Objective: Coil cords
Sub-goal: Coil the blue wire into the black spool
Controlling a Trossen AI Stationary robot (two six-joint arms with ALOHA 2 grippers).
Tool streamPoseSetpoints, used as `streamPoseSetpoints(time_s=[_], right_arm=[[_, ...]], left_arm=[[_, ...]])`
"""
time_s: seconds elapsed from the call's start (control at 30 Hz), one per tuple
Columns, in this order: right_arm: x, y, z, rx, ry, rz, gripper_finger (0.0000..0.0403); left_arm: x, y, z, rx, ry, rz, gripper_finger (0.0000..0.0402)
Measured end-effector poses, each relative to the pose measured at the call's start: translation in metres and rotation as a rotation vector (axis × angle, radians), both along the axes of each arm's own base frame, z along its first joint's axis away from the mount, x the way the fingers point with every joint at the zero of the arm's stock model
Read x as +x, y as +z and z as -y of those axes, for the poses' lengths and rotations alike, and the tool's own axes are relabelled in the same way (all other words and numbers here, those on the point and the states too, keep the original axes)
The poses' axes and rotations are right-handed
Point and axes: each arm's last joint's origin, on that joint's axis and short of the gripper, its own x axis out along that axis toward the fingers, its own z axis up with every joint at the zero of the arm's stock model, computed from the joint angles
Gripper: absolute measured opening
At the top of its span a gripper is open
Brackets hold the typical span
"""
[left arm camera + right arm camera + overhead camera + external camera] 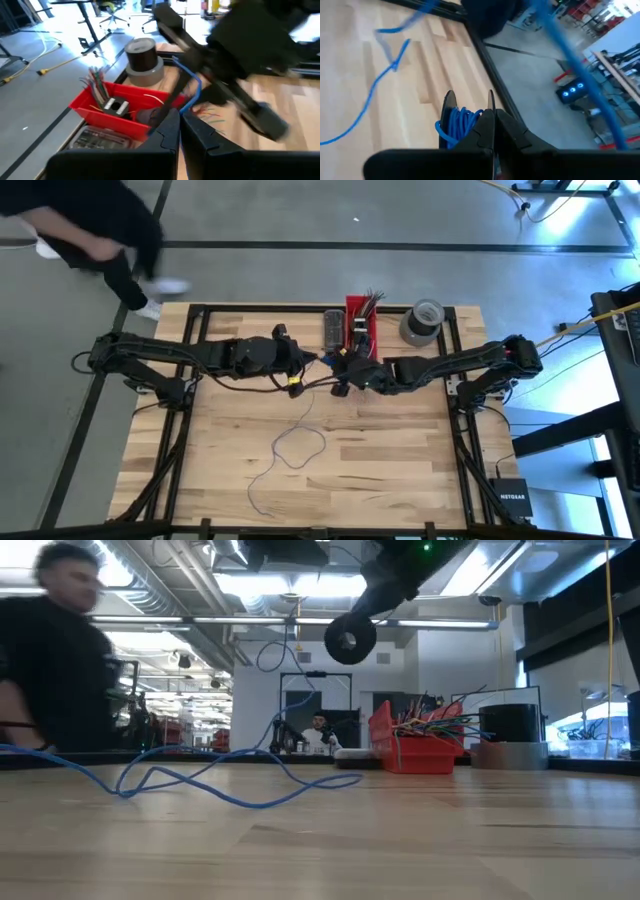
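Pale butcher-block wood fills my overhead feed: the table (380, 470), framed in black rails, with both dark arms reaching in over its far half. I see the left arm (170, 355) stretching in from its side and the right arm (470, 360) from the other, their wrists meeting near the middle, just in front of the red bin (362, 320). A person in dark clothes (90, 225) is on the floor past the far left corner, and shows at the left of my low feed too.

Beside the red bin sits a thick grey tape roll (422, 320); inside the bin is a bunch of multicoloured wire ends (430, 725).

The blue cord (295, 445) is my task thing. On the overhead feed a loose loop of it lies on the bare wood in front of the arms, with a tail trailing toward the near left. From the low camera it runs in slack waves across the tabletop and one strand rises up toward the arms.

The right gripper (492, 125) has its fingers together, clamped on the rim of a black spool with blue cord wound on it, with more of the strand loose on the wood beyond.

The left gripper (180, 127) has its fingers nearly closed; a blue strand (192, 85) arcs just past the tips, but I cannot tell from my feeds whether it is pinched between them.
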Motion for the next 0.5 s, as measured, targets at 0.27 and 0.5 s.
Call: streamPoseSetpoints(time_s=[0.27, 0.5], right_arm=[[-0.005, 0.009, -0.031, -0.008, 0.219, -0.01, 0.0008], [-0.024, 0.03, -0.052, -0.08, 0.214, 0.039, 0.0007]], left_arm=[[-0.004, -0.004, -0.008, 0.019, 0.061, -0.059, 0.0005], [-0.013, -0.019, -0.018, -0.026, 0.152, -0.206, 0.0005]])
